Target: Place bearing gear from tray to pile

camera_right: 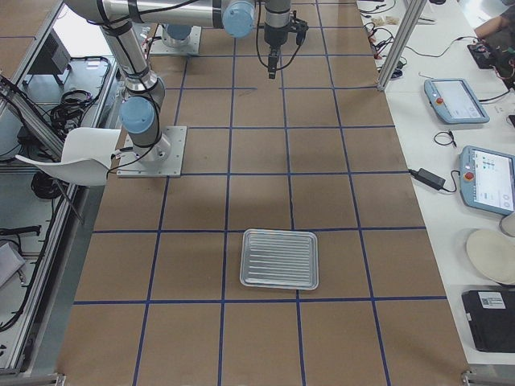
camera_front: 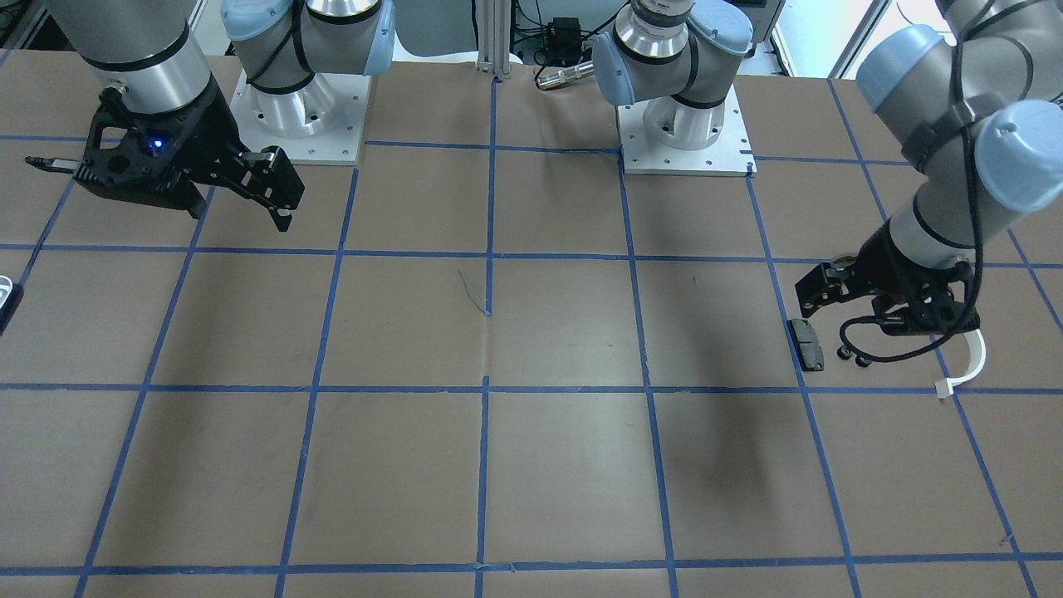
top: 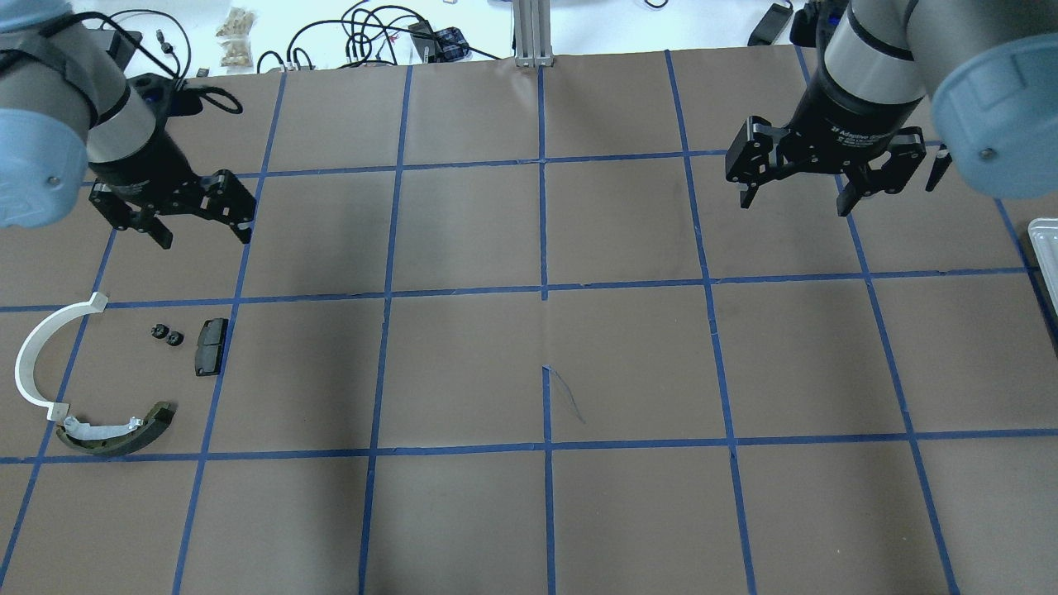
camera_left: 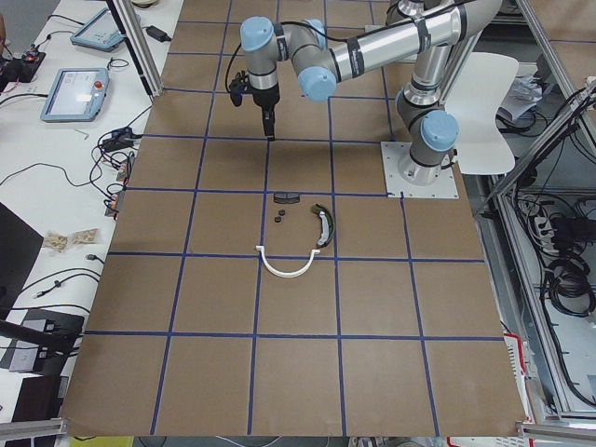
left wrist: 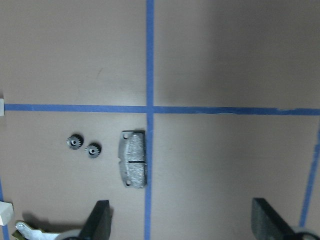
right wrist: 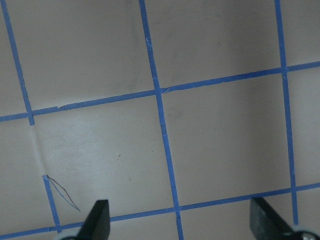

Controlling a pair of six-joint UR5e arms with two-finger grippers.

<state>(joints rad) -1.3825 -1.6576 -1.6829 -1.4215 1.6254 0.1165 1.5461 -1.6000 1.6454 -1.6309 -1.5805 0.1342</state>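
Two tiny black bearing gears [left wrist: 74, 142], round, with little teeth and a pale hole in the middle. Side by side, nearly touching, flat on the brown paper table [top: 628, 512]. Down in the pile [top: 124, 376] already, just beside the black pad [top: 211, 345], well apart from the tray [camera_right: 280, 259].

One black pad: a flat rectangle, grey and grainy up close, with a line across its middle, right against a strip of blue tape [left wrist: 148, 65]. One thin white half-ring [top: 20, 364], smooth, bent like a C, with a small square block at each end. One olive-green shoe [top: 124, 444], curved like a banana, with a pale strip along its inside. One tray, shiny silver metal with fine ridges and round corners.

On the left gripper [top: 205, 240], two black fingers spread wide, holding nothing, up above the table near the pile. On the right gripper [top: 795, 207], two black fingers spread wide too, holding nothing, far over on the other side.

Hard to see: only a sliver of the tray at the edge of the overhead view. From the front, shoe mostly hidden behind the left gripper, half-ring partly hidden too. In the left wrist view, only a small bit of shoe and ring at the bottom corner. Gear teeth too small to count.
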